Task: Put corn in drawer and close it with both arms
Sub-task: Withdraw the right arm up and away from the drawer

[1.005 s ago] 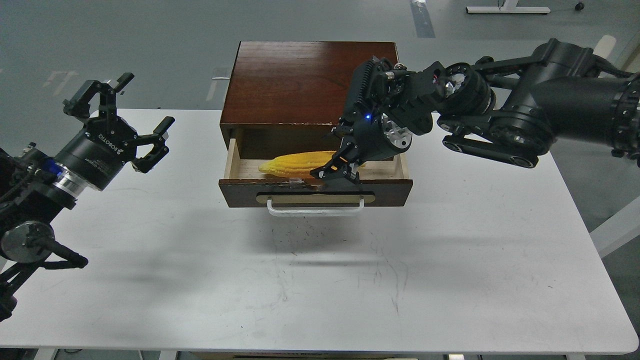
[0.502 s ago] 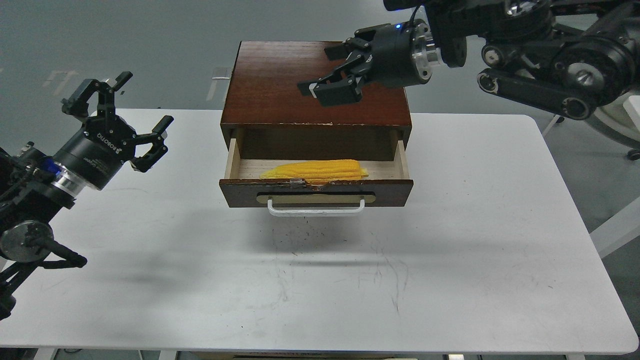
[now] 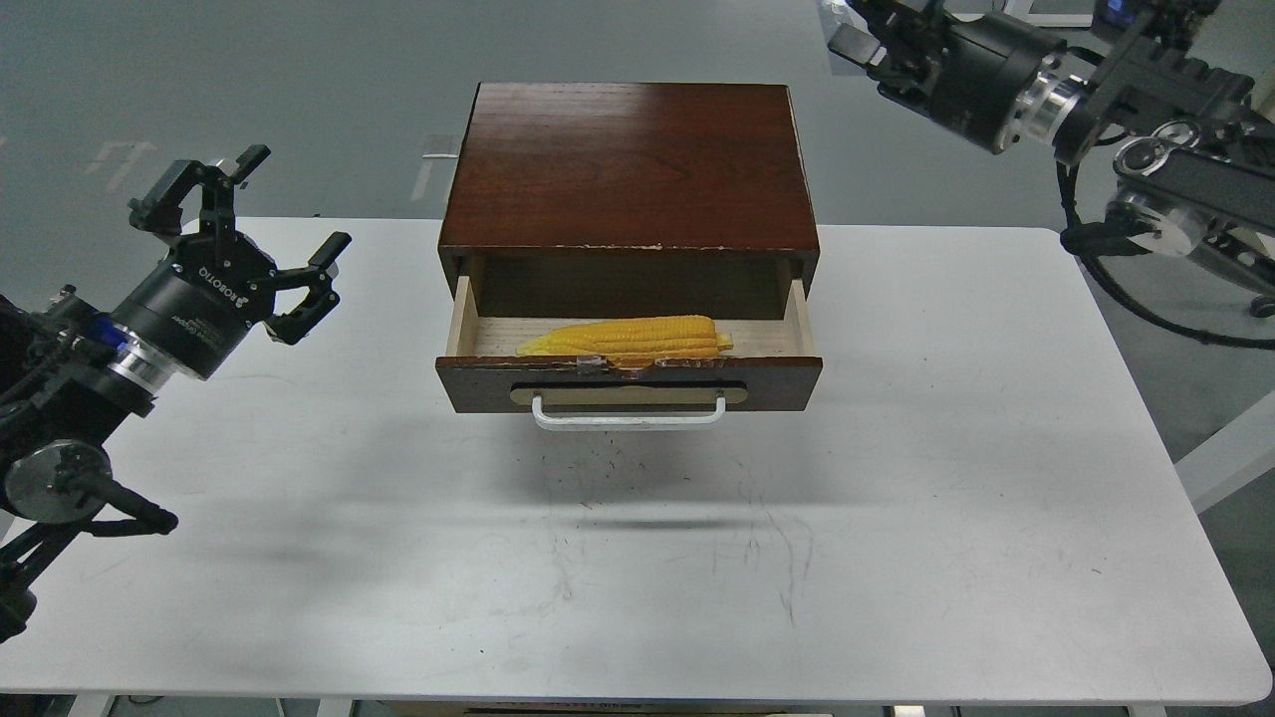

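The yellow corn [image 3: 626, 338] lies lengthwise inside the open drawer [image 3: 630, 383], tip pointing left, just behind the dark chipped front with its white bar handle [image 3: 629, 413]. The drawer stands pulled out of the reddish-brown cabinet [image 3: 628, 164]. My left gripper [image 3: 244, 214] is open and empty, hovering over the table left of the cabinet. My right gripper [image 3: 865, 50] is high at the top right, beyond the cabinet's back right corner, empty, with its fingers spread and partly cut off by the top edge of the view.
The white table [image 3: 896, 518] carries only the cabinet. The right arm's links and cables [image 3: 1165, 189] hang over the table's far right corner. The left arm's body [image 3: 60, 438] sits by the table's left edge.
My right gripper let go of the corn in the drawer, then rose and swung back to the upper right, away from the cabinet. The corn settled flat. The left arm barely moved.
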You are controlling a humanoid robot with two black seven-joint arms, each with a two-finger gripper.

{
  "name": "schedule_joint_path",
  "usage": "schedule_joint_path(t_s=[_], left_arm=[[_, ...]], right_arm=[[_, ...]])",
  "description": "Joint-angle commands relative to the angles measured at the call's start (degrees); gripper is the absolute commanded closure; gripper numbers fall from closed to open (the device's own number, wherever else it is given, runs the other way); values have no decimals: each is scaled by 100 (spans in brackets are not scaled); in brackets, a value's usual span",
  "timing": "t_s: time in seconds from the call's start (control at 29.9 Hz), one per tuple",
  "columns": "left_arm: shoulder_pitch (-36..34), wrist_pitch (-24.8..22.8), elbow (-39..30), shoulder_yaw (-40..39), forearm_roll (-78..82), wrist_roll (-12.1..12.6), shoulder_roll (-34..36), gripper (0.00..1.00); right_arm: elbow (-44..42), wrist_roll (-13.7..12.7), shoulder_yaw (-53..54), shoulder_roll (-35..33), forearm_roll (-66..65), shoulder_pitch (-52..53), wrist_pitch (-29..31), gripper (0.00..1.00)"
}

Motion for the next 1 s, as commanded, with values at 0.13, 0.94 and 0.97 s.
schedule_joint_path(t_s=[0.13,0.94,0.97], left_arm=[[8,0,28,-1,0,-79,17,1],[-1300,0,-849,-9,1500,-365,114,100],[-1423,0,-990,-1,1860,-365,62,100]], right_arm=[[-430,1,1457,126,975,-1918,21,4],[-879,1,1449,522,1327,-2798,399,1],[-879,1,1441,522,1327,-2798,399,1]])
